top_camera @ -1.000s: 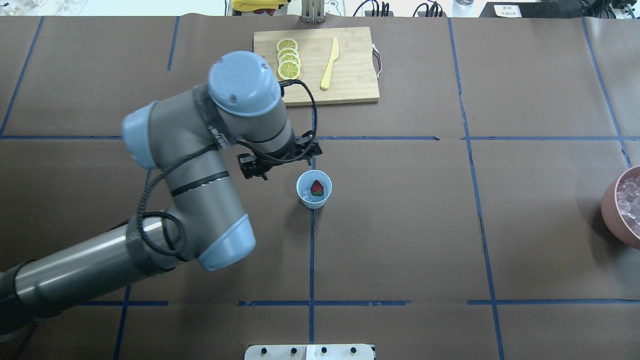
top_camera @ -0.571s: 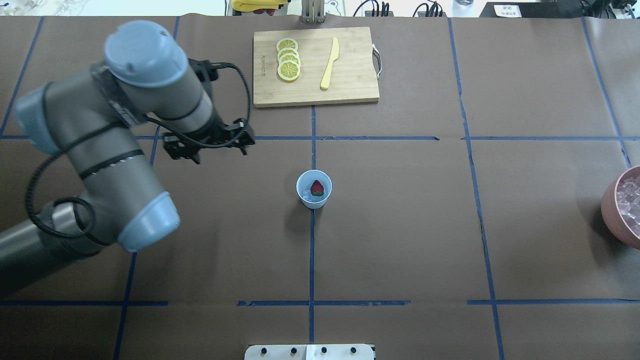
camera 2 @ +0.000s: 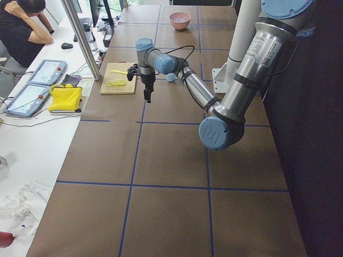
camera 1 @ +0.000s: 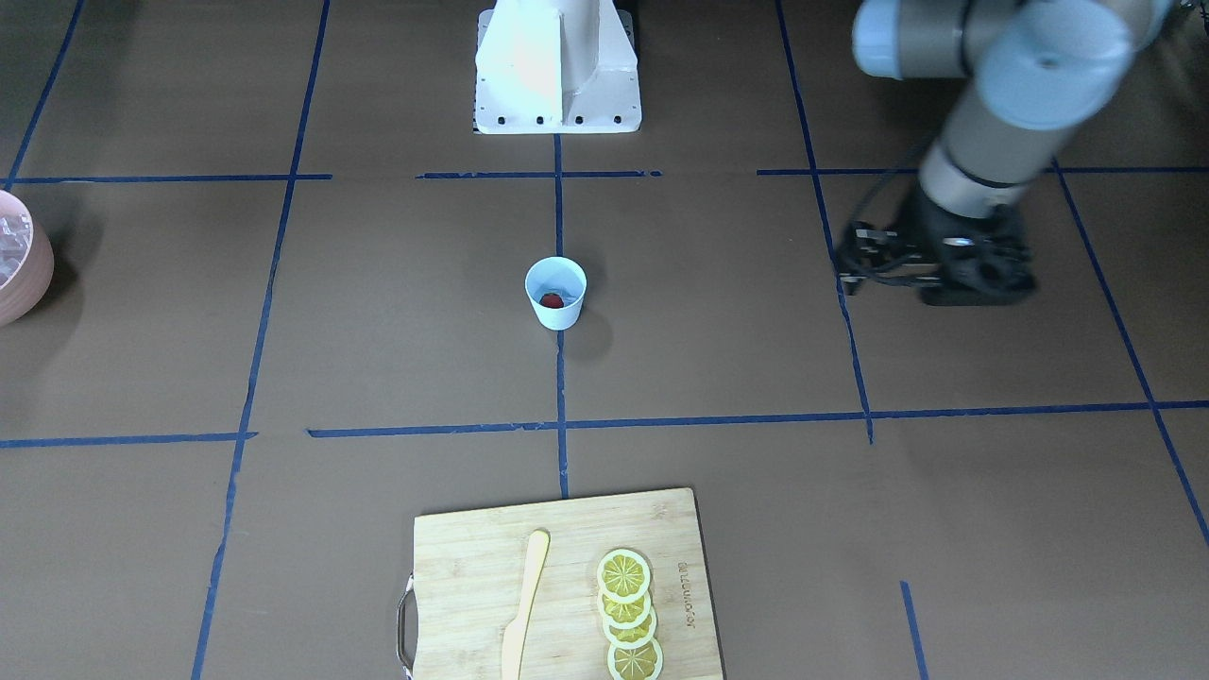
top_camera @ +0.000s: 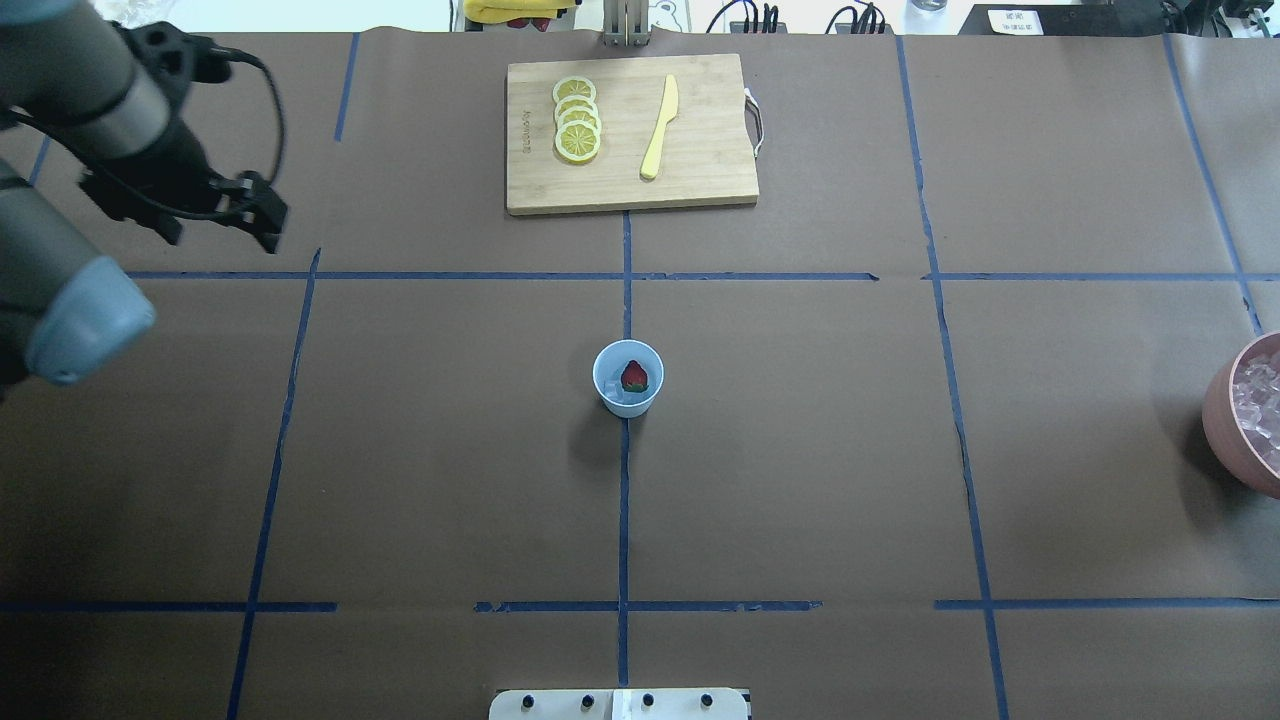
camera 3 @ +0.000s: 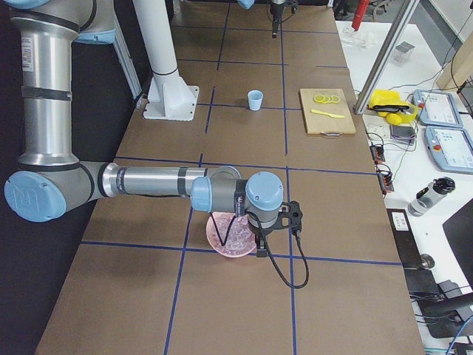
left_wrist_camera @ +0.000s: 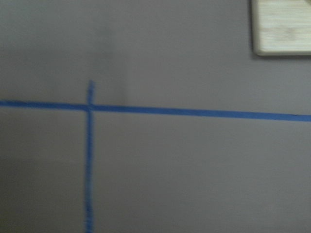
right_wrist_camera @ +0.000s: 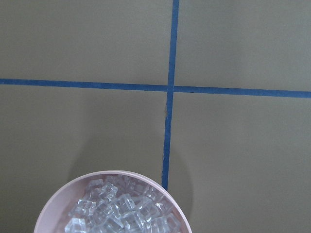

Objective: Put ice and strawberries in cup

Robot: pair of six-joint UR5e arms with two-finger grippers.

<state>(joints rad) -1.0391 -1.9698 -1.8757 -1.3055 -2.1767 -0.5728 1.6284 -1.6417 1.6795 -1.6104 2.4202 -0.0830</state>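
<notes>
Left claw [top_camera: 252, 214]: withdrawn from cup [top_camera: 628, 392] to left edge of tabletop [top_camera: 800, 450]; spread wide open. Cup: strawberry [top_camera: 634, 376] atop ice [top_camera: 620, 398] inside; task judged essentially complete

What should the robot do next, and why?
Probably just pull the left arm home: the small red strawberry already sits in the pale-blue tapered cup, on what looks like a clear ice cube, so nothing seems left to add.

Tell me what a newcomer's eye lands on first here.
A pale-blue cup stands alone in the middle, a red strawberry inside. At the far edge a cutting board carries lemon slices and a yellow knife; a pink bowl of ice sits at the robot's right.
</notes>
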